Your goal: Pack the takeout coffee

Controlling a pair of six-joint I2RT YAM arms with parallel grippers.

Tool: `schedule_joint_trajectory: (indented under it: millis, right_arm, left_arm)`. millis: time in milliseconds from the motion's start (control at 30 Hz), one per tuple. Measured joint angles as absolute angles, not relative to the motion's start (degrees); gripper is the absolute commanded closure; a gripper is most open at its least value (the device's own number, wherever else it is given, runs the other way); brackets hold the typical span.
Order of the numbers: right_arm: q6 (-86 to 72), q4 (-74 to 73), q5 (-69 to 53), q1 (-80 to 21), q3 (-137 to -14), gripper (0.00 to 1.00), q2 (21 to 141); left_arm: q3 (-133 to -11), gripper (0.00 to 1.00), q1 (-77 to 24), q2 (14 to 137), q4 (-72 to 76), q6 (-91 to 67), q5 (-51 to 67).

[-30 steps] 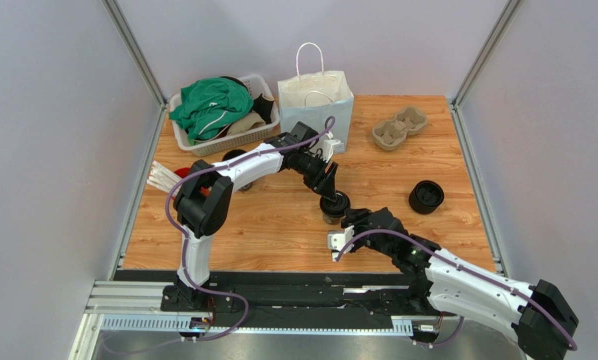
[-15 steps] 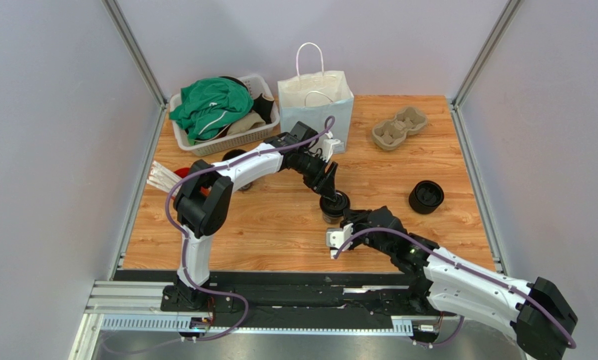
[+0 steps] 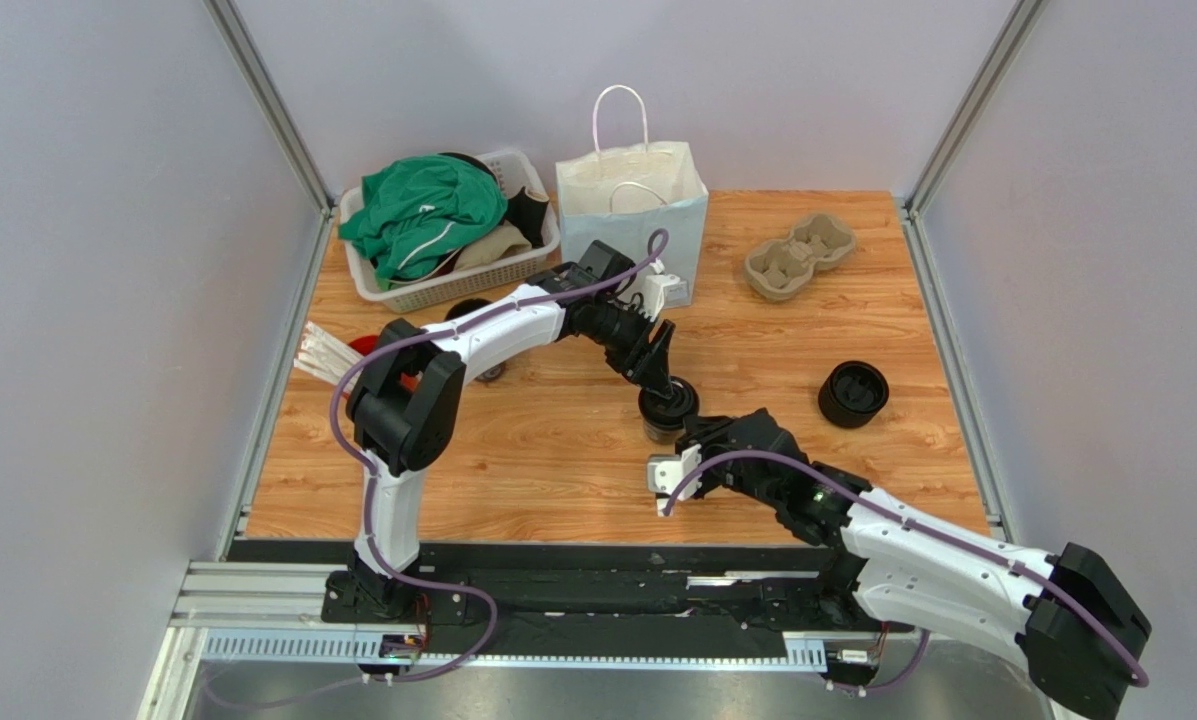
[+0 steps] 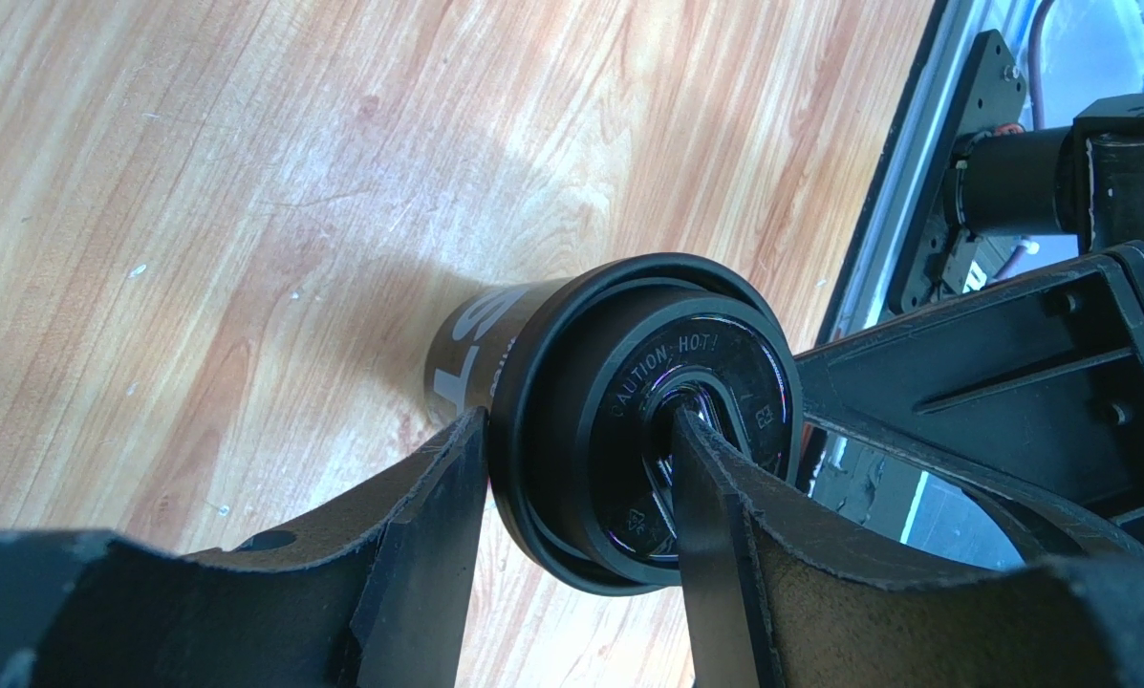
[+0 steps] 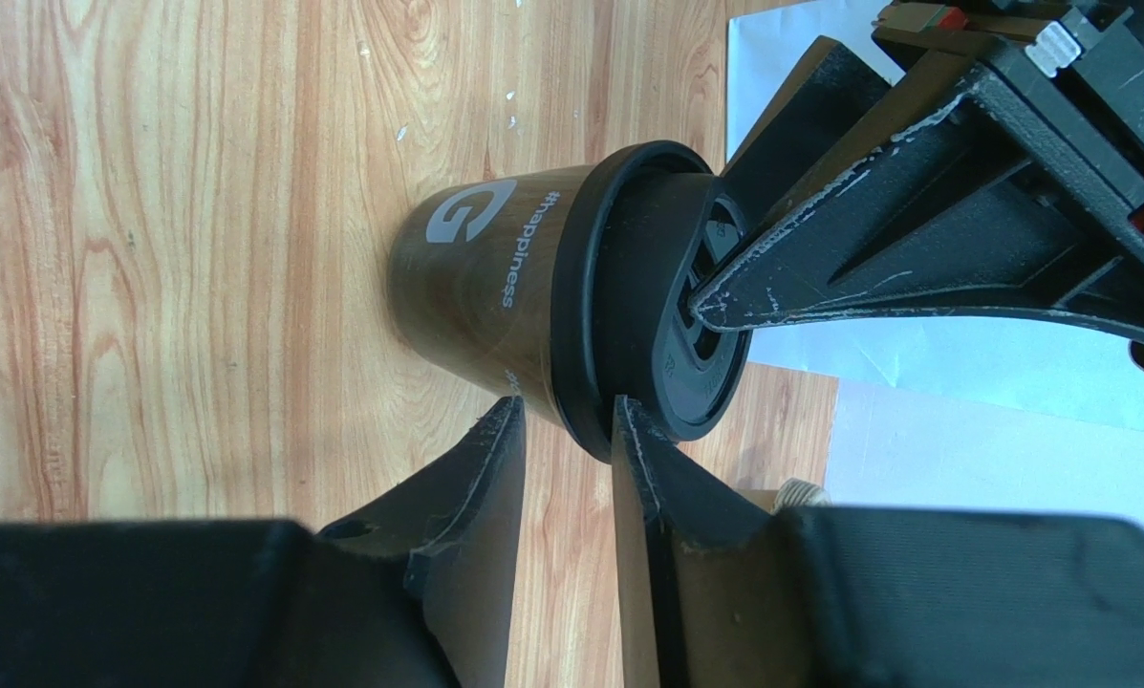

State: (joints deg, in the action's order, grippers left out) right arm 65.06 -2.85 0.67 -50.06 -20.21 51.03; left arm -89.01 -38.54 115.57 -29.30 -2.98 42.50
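Note:
The takeout coffee [image 3: 664, 416], a dark paper cup with a black lid, stands upright mid-table. My left gripper [image 3: 664, 393] comes down on it from behind and is shut on the lid. In the left wrist view one finger is outside the lid's rim and the other in its centre recess [image 4: 577, 430], on the cup [image 4: 613, 387]. My right gripper [image 3: 685, 447] is at the cup's near side. In the right wrist view its jaws [image 5: 567, 409] stand a narrow gap apart, with the tips astride the lid's rim of the cup [image 5: 484, 280].
A white paper bag [image 3: 631, 195] stands open behind the left arm and shows in the right wrist view [image 5: 965, 387]. A cardboard cup carrier [image 3: 800, 255] lies back right, a squat black piece [image 3: 854, 393] right. A basket of clothes [image 3: 439, 225] and a red cup with straws [image 3: 352, 348] are left.
My right gripper has moved only very slightly left and forward, still at the cup's near side. The left gripper and the cup have shifted very slightly toward the back.

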Motion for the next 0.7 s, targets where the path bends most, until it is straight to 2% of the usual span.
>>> schedule_joint_trajectory:
  millis: [700]
  right_arm:
    - [66.59, -0.05, -0.51, -50.13, -21.15, 0.72, 55.53]
  left_arm:
    - [-89.69, 0.44, -38.33, 115.57, -28.29, -2.7, 40.27]
